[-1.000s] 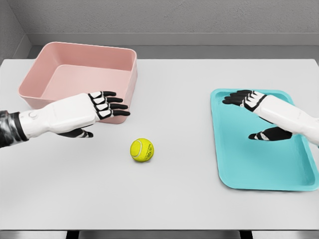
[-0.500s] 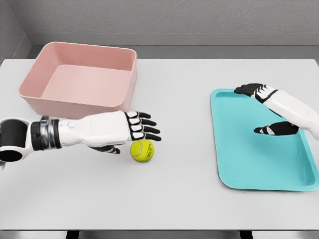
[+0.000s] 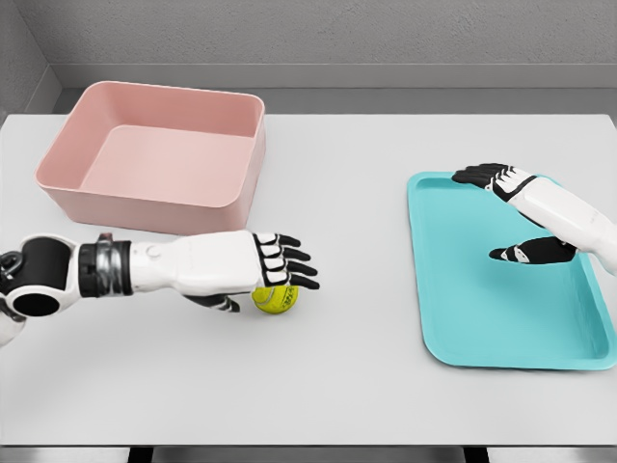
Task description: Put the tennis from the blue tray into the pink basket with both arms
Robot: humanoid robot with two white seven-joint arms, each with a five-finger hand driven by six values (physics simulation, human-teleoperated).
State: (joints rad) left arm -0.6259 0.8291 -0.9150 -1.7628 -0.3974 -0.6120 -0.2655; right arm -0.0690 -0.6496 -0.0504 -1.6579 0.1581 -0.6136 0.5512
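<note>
Close your left hand (image 3: 275,265), spread open over the tennis ball (image 3: 277,298) mid-table, evenly round its sides before lifting.

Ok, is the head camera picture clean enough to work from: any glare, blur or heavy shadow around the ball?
Head view: sharp throughout, with even, diffuse light and no glare on the white table. Shadows are soft and faint; a small dark one sits under the left hand where it partly covers the tennis ball. The pink basket, blue tray and right hand show cleanly, with no visible distortion.
</note>
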